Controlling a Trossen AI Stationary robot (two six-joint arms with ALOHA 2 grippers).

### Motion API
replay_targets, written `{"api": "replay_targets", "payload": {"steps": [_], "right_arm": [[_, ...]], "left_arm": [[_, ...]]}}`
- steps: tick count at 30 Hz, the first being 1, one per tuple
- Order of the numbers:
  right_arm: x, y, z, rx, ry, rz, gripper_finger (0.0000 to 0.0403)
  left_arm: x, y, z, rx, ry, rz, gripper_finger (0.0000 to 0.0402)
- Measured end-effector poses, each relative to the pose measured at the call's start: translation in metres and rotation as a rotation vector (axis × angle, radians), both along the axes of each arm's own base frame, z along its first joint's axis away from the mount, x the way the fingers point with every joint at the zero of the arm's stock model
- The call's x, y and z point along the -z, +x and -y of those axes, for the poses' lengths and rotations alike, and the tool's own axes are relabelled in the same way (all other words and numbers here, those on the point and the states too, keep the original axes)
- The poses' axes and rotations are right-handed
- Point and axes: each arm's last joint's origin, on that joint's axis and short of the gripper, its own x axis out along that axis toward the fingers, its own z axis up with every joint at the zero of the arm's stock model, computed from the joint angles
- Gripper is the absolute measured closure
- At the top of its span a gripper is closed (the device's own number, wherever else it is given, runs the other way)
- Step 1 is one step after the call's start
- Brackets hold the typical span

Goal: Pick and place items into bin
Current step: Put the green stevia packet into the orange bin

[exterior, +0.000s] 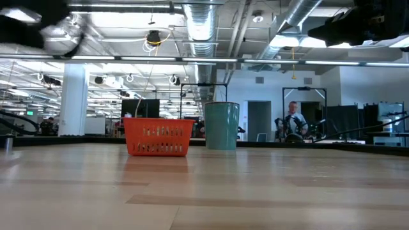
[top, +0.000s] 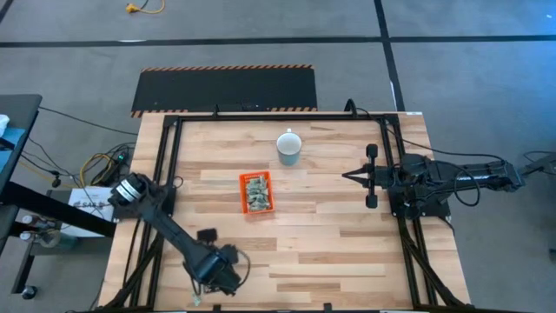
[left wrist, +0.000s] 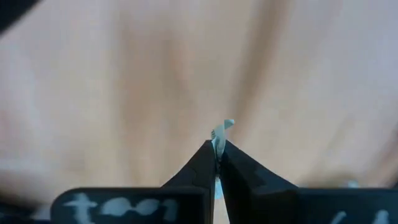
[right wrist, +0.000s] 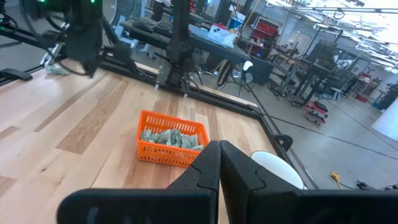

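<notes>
The bin [top: 256, 192], a small orange tray, stands mid-table with several pale green-and-white wrapped items [right wrist: 168, 138] lying in it. In the low view the bin [exterior: 158, 137] stands just left of the mug. My left gripper [top: 219, 276] is near the table's front edge, left of the middle, pointing down. In its wrist view it [left wrist: 217, 149] is shut on one item [left wrist: 222, 129]. My right gripper [top: 346, 176] waits shut at the right, level, aimed at the bin [right wrist: 171, 146]. My left gripper pinches one small wrapped item between its two fingertips [left wrist: 202, 163]. Only a crinkled pale end [left wrist: 224, 126] sticks out past the tips. The fingers come from above, pointing down. The item is lifted clear of the table.
A pale blue-white mug [top: 288, 146] stands just beyond the bin toward the far right of it. A black frame rail [top: 165, 174] runs along the table's sides. Bare wood [top: 330, 252] lies between the left gripper and the bin. A person [exterior: 294, 118] is in the room behind.
</notes>
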Motion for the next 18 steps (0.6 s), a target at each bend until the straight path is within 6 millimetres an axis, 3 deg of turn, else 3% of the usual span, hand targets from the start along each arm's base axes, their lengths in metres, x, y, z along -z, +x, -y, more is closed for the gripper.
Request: {"api": "replay_targets", "payload": {"steps": [8, 12, 18], "right_arm": [[0.0, 0.0, 0.0, 0.0, -0.001, 0.0, 0.0401], [0.0, 0.0, 0.0, 0.0, -0.001, 0.0, 0.0401], [0.0, 0.0, 0.0, 0.0, -0.003, 0.0, 0.0401]], "left_arm": [[-0.05, 0.034, -0.025, 0.209, 0.481, 0.338, 0.04], [-0.056, 0.05, -0.047, 0.245, 0.667, 0.405, 0.04], [-0.056, 0.074, -0.091, 0.189, 0.696, 0.349, 0.04]]}}
